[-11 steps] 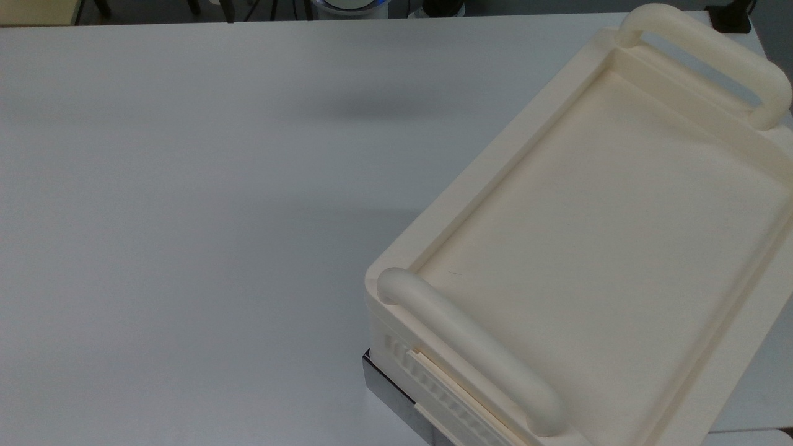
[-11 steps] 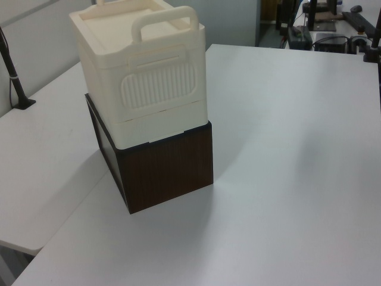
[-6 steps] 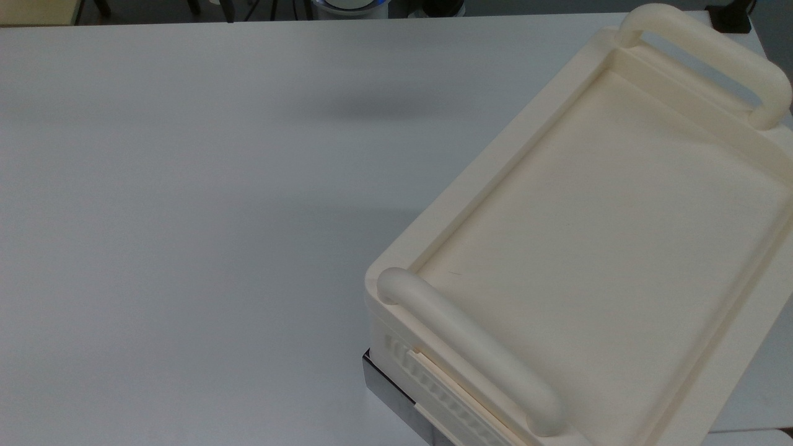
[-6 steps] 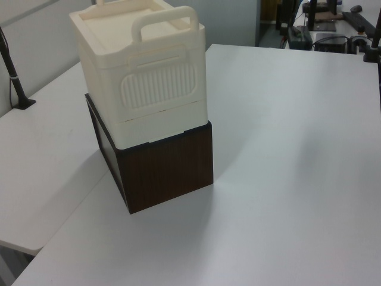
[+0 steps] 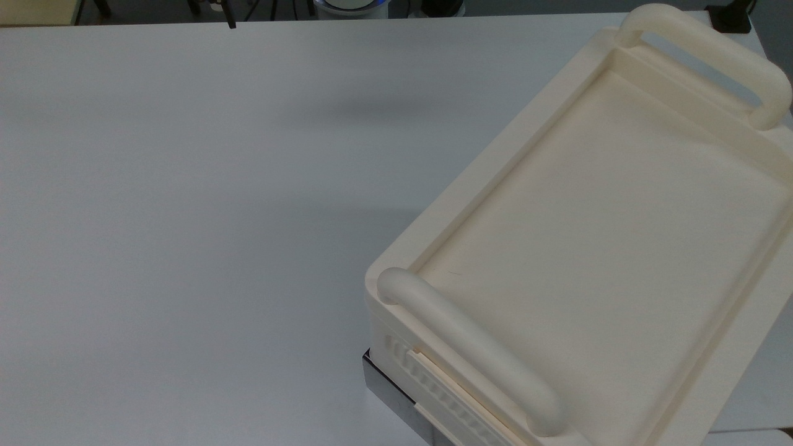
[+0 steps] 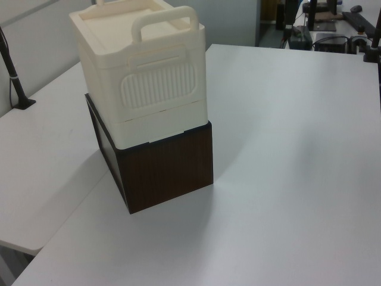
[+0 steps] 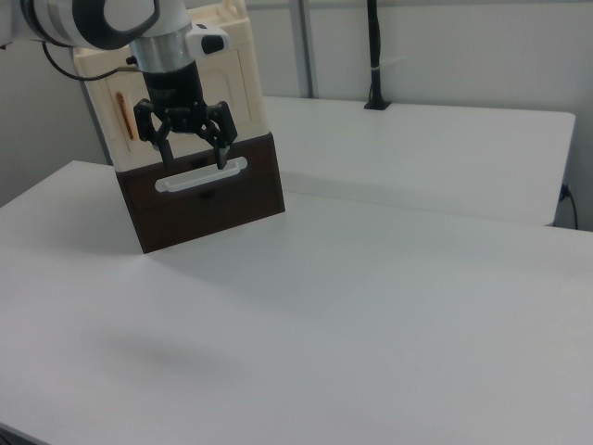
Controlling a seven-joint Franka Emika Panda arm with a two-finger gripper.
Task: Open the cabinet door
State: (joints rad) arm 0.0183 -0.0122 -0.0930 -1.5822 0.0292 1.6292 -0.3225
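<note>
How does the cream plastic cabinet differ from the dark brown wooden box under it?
The cream plastic cabinet is pale with rounded edges and a ribbed side; the dark brown wooden box is dark, flat-sided and sharp-cornered. The cabinet sits on top; the box rests on the white table. Both are boxy.

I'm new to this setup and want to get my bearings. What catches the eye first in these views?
A cream cabinet with thick bar handles sits on a dark wood-grain box at the left view's upper left, on a wide white table. In the right view's upper left, the robot's hand hangs with its fingers spread in front of the stack, just above a pale handle on the dark box. An orange strip shows on the cream face behind it.
</note>
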